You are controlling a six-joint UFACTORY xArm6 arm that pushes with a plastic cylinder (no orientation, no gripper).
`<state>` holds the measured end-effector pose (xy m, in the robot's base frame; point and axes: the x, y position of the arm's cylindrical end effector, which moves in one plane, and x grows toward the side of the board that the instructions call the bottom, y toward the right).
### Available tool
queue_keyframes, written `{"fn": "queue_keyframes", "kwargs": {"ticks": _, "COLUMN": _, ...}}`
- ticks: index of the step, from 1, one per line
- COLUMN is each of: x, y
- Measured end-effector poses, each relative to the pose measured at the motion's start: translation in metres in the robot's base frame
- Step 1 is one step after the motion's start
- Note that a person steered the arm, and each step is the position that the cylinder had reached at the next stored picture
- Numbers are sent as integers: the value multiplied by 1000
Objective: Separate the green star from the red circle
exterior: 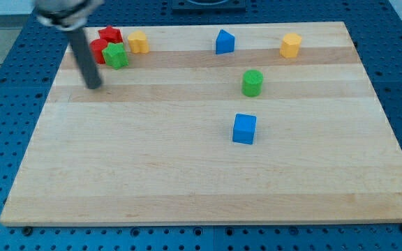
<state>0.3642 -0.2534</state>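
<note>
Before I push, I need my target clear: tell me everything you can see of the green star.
The green star is a small, solid-looking green block with a star outline, lying flat near the board's top left corner. It touches the red circle on its left; a red block sits just above. My tip stands apart, below-left.

- Top-left cluster: red circle (98, 50), green star (116, 56) and red star (109, 35) packed touching, no passage between them; yellow block a little apart to their right.
- My tip (94, 86) stands just below the cluster on open board (152, 174).
- Green cylinder (252, 82) and blue cube (244, 129) obstruct the centre-right.
</note>
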Motion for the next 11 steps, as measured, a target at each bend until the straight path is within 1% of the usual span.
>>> {"fn": "queue_keyframes", "kwargs": {"ticks": 1, "x": -13, "y": -52}}
{"fn": "queue_keyframes", "kwargs": {"ticks": 2, "x": -64, "y": -50}}
{"fn": "queue_keyframes", "kwargs": {"ticks": 3, "x": -90, "y": -39}}
{"fn": "queue_keyframes", "kwargs": {"ticks": 4, "x": -90, "y": 23}}
{"fn": "queue_keyframes", "kwargs": {"ticks": 6, "x": -90, "y": 47}}
{"fn": "queue_keyframes", "kwargs": {"ticks": 7, "x": -85, "y": 68}}
{"fn": "queue_keyframes", "kwargs": {"ticks": 8, "x": -70, "y": 87}}
{"fn": "queue_keyframes", "kwargs": {"ticks": 10, "x": -49, "y": 161}}
{"fn": "queue_keyframes", "kwargs": {"ticks": 11, "x": -48, "y": 194}}
